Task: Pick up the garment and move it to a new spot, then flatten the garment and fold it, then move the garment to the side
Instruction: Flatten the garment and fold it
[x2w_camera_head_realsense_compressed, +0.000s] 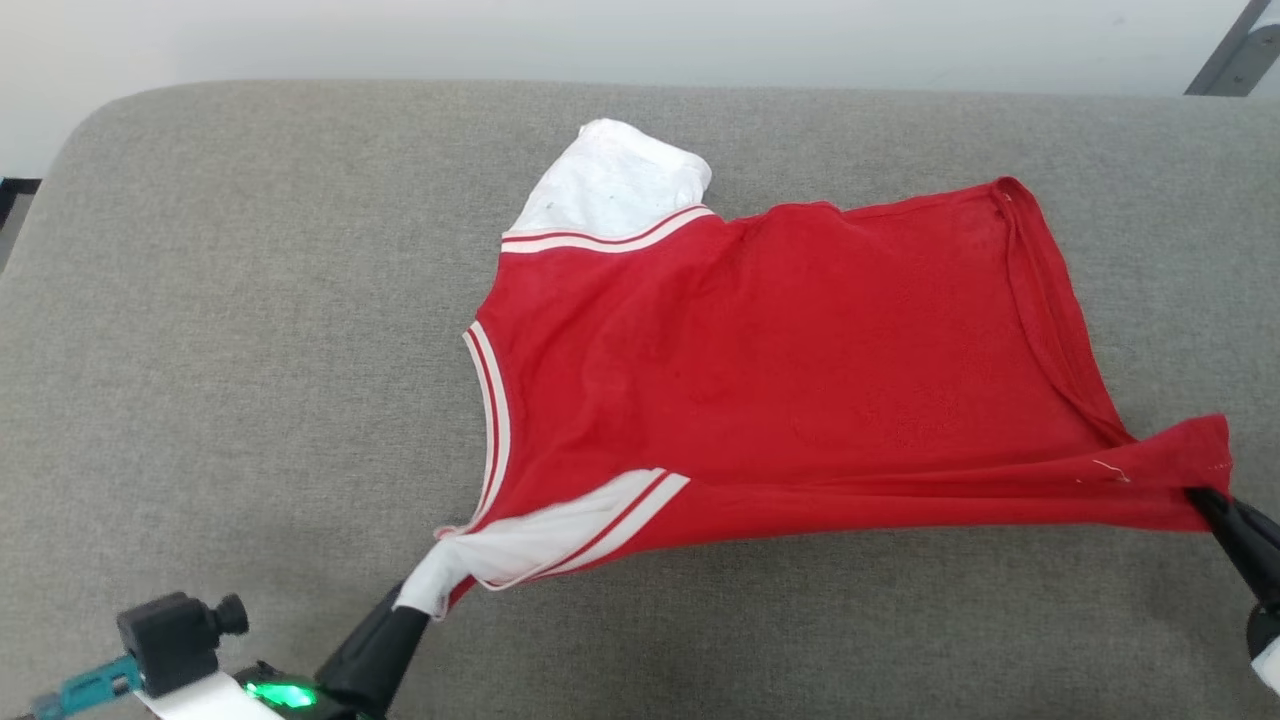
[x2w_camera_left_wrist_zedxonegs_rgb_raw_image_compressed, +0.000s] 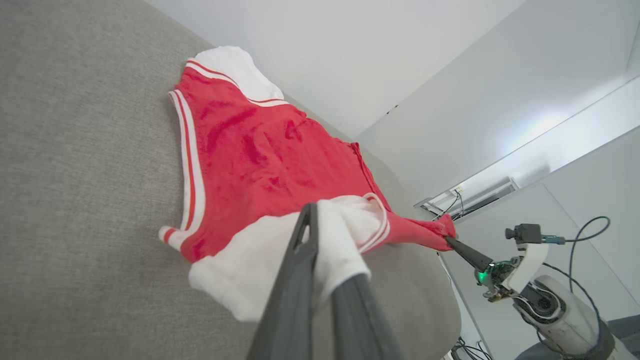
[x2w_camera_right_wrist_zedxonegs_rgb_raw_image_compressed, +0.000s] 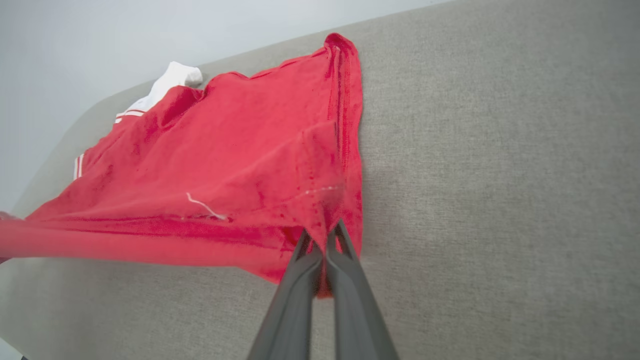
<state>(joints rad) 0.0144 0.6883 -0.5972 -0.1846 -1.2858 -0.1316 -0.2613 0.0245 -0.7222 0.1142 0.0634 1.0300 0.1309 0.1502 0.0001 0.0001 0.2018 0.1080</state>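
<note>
Garment (x2w_camera_head_realsense_compressed: 800, 350): red jersey, stretched taut over grey counter (x2w_camera_head_realsense_compressed: 250, 300). Left end effector (x2w_camera_head_realsense_compressed: 415, 600) pinches white sleeve; right end effector (x2w_camera_head_realsense_compressed: 1203, 496) pinches hem corner. Step, likely: folding. Next: lay down taut, release.

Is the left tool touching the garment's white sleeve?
Touching. The left wrist view shows the left tool shut on the garment, pinching its white sleeve.
</note>
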